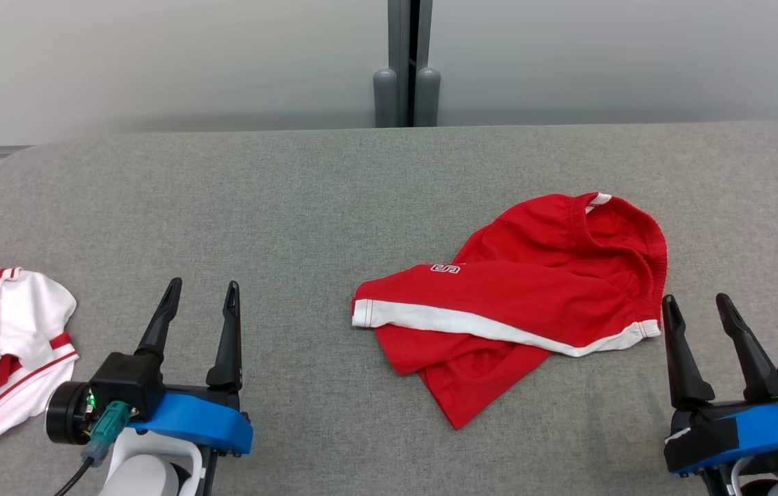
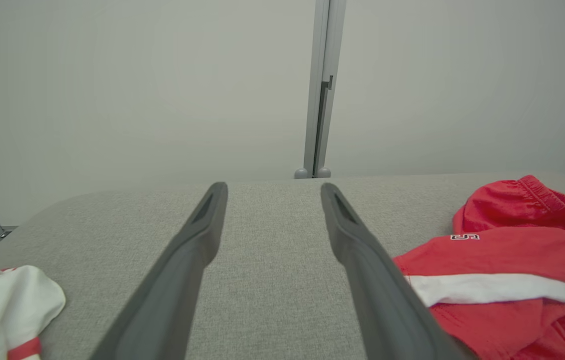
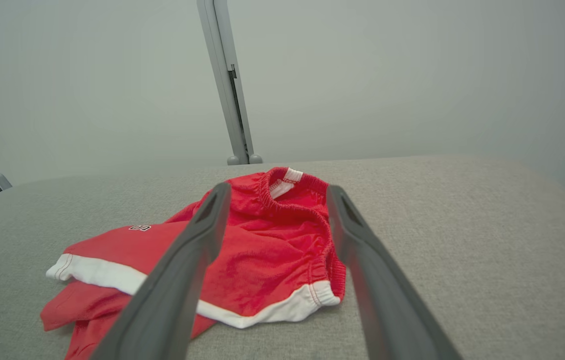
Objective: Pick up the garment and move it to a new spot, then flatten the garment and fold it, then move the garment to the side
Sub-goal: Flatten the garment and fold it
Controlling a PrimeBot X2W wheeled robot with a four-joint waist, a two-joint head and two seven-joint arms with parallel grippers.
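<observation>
Apparently not started: shorts (image 1: 533, 282) lie crumpled on bench (image 1: 292, 207), untouched. Left gripper (image 1: 204, 282) and right gripper (image 1: 695, 297): fingers spread, empty. All 4 steps remain.

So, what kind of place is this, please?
Probably a robot lab or test bay, not a home: a grey padded table stands before plain pale panels, with red shorts and a second garment laid out.
</observation>
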